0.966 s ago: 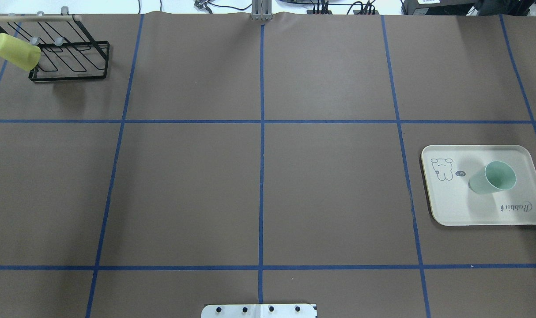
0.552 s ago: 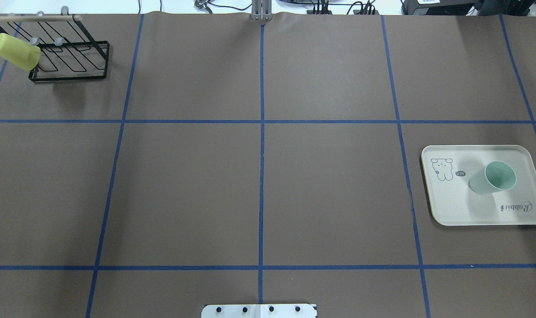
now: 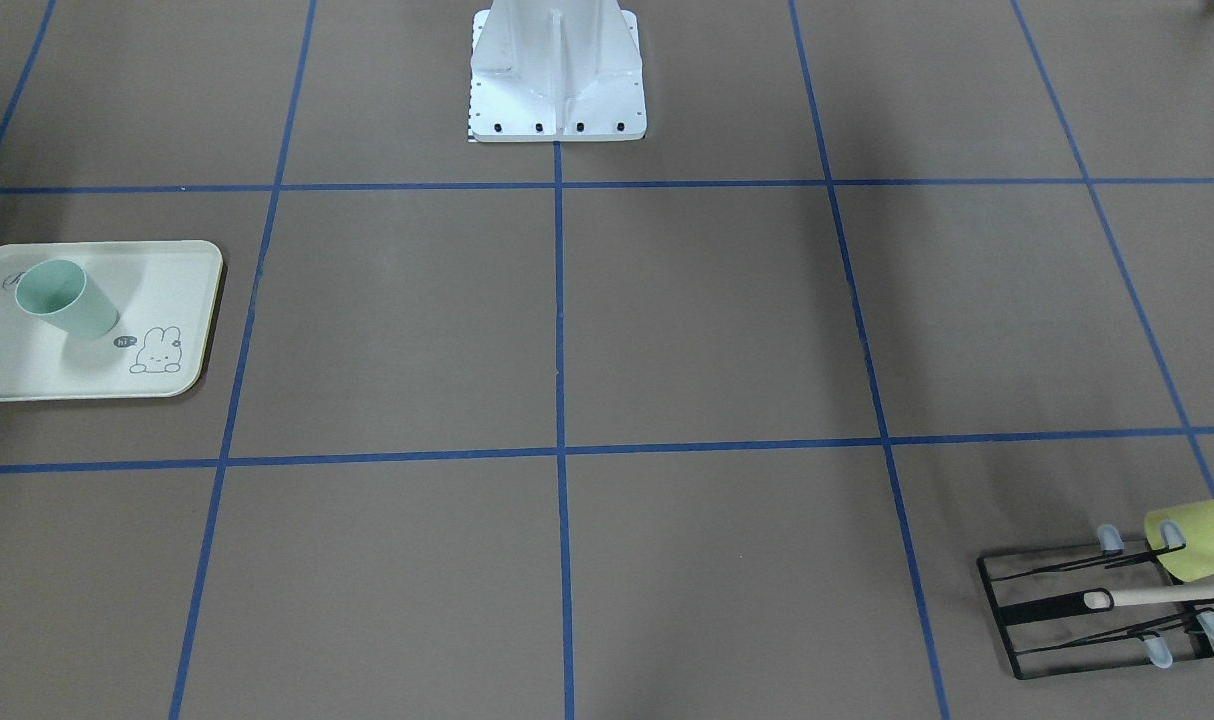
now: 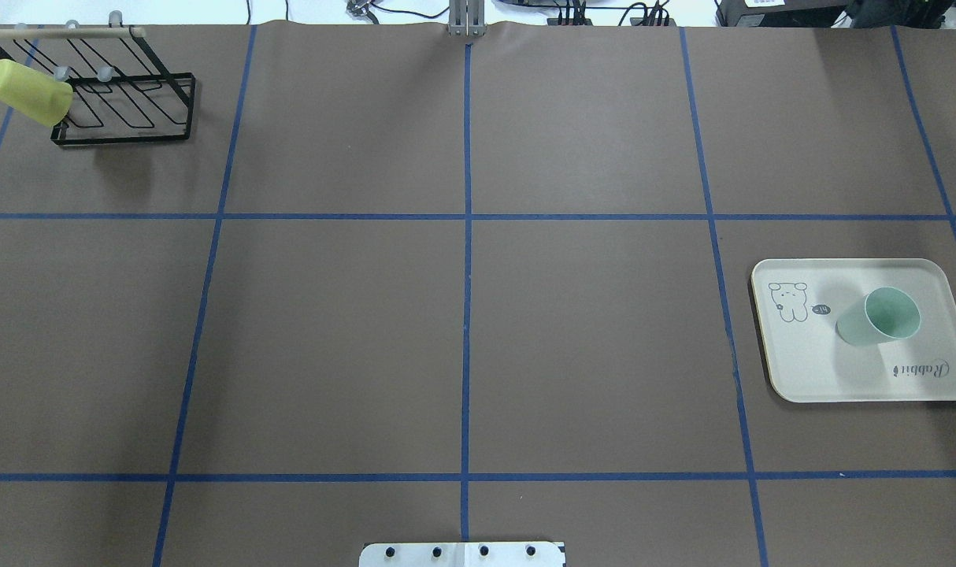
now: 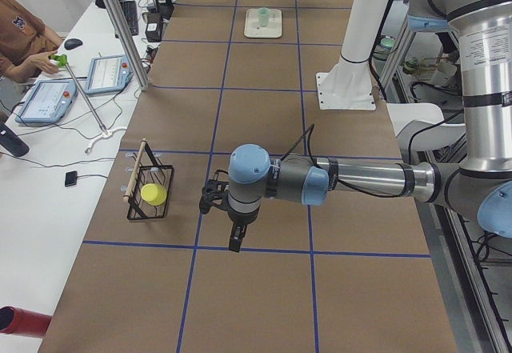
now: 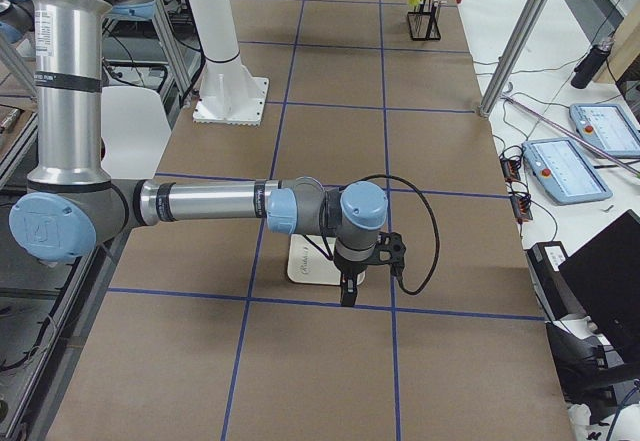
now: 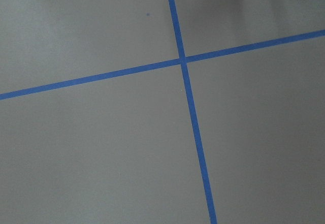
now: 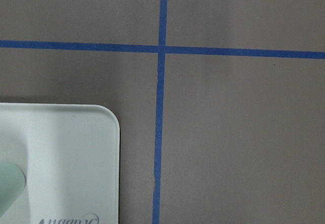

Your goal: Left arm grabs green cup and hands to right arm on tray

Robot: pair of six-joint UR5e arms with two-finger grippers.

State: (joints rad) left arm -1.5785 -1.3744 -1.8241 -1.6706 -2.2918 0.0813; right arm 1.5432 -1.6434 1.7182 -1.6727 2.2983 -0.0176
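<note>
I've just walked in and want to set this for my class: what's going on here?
Nothing is being held. The small pale mint-green plastic cup stands upright on the cream rectangular rabbit tray, untouched. The left arm hangs over the table near the black wire rack holding a yellow-green cup; the right arm hangs by the tray's edge. Whether the left gripper or right gripper is open cannot be told.

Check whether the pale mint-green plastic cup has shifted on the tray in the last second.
No. The pale mint-green plastic cup sits in the same spot on the cream rectangular tray, right of its rabbit drawing.
</note>
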